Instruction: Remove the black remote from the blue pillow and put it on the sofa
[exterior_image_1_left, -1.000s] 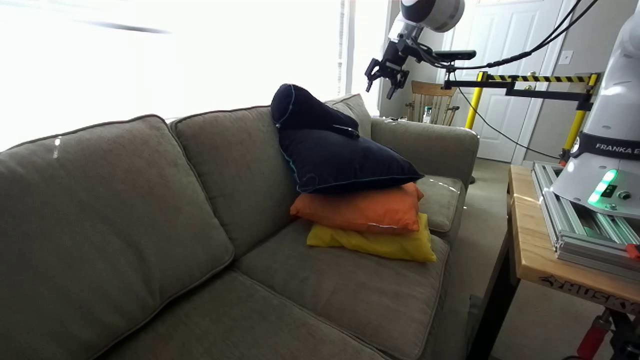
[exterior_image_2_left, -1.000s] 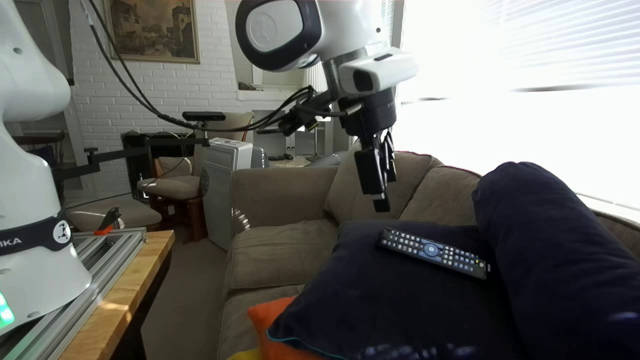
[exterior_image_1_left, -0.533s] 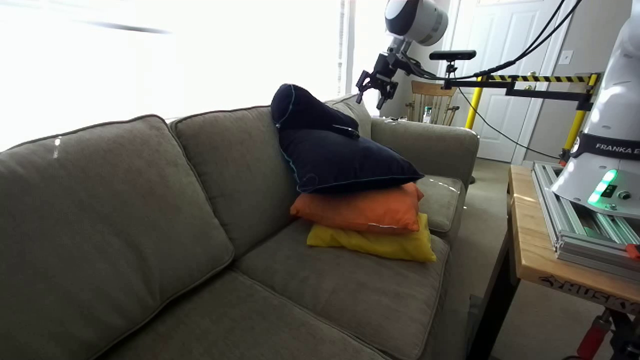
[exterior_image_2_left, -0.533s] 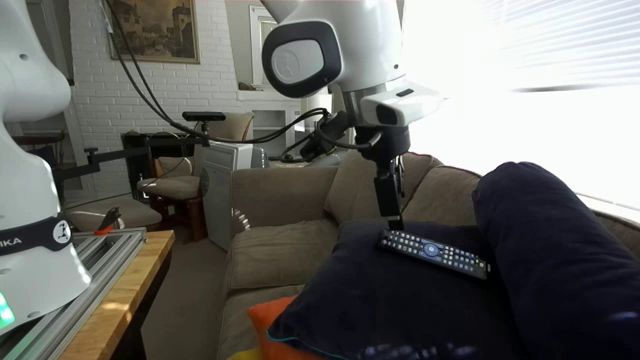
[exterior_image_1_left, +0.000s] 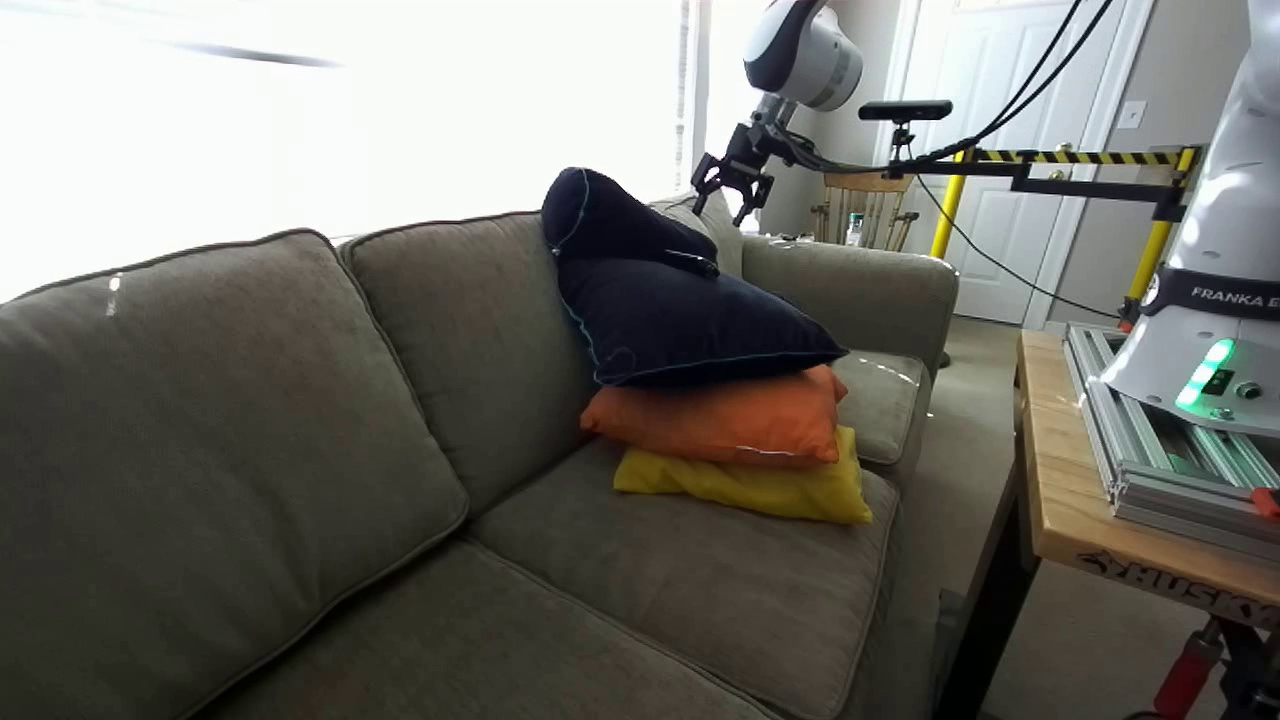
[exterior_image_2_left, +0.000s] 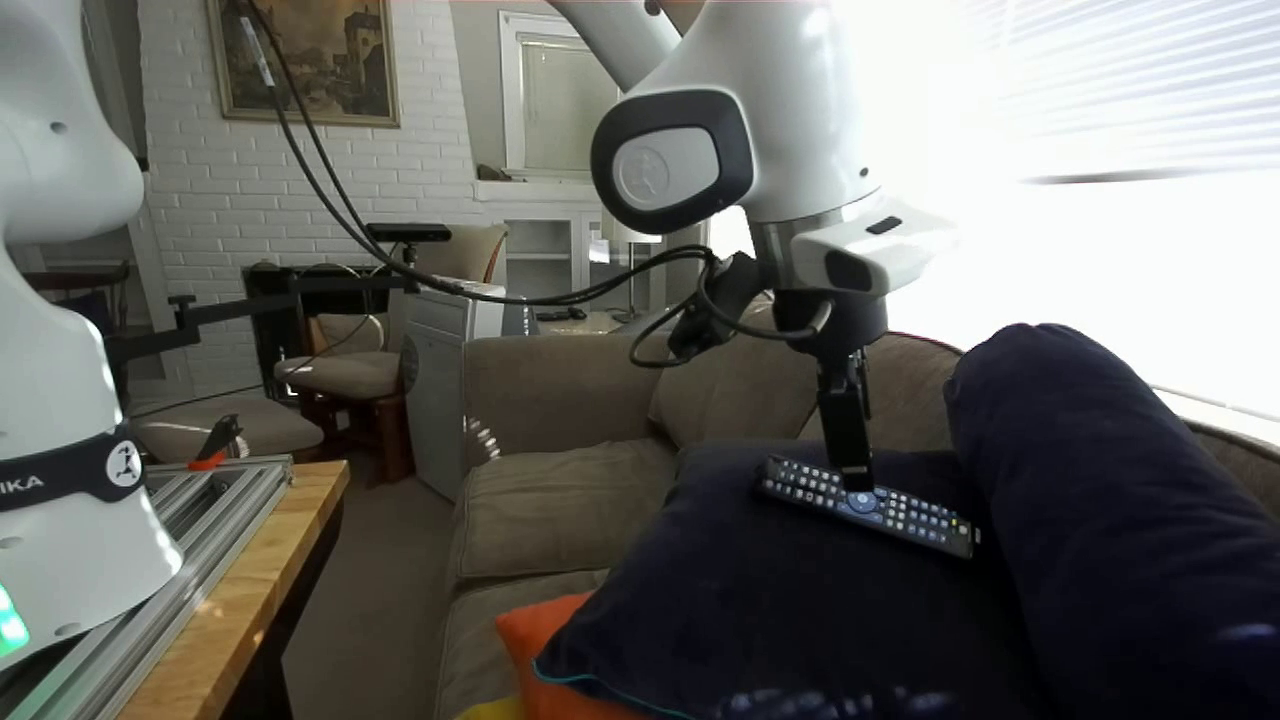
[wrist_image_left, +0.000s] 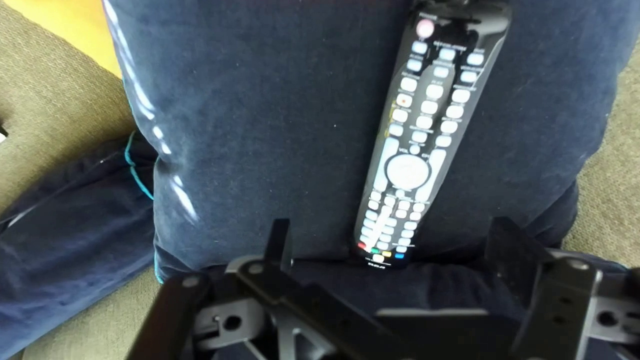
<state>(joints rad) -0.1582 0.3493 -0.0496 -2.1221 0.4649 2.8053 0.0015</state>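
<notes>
The black remote (exterior_image_2_left: 915, 522), buttons up, lies across the top of the blue pillow (exterior_image_2_left: 800, 620). Its far end reaches toward the pillow's bulging part (exterior_image_2_left: 1090, 490). From above, the whole remote (wrist_image_left: 425, 120) shows on the navy fabric. My gripper (wrist_image_left: 391, 224) has its jaws wide apart, one finger to either side of the remote's lower end as seen from the wrist, with nothing gripped. In an exterior view the gripper (exterior_image_1_left: 718, 215) hangs above the pillow; contact with the remote cannot be told. Grey-green seat cushions of the sofa (exterior_image_1_left: 640, 590) spread in front of the pillow stack.
Beneath the blue pillow are an orange pillow (exterior_image_1_left: 715, 420) and a yellow pillow (exterior_image_1_left: 750, 490). The sofa's thick arm (exterior_image_1_left: 850, 290) stands behind them. A wooden table (exterior_image_1_left: 1060, 480) carries the robot's base. Cables (exterior_image_2_left: 560, 297) loop from the wrist, near a camera on a stand (exterior_image_2_left: 407, 232).
The gripper has come down and across toward the remote, its fingertip now in front of the remote's middle in an exterior view. Remote and pillows have stayed put.
</notes>
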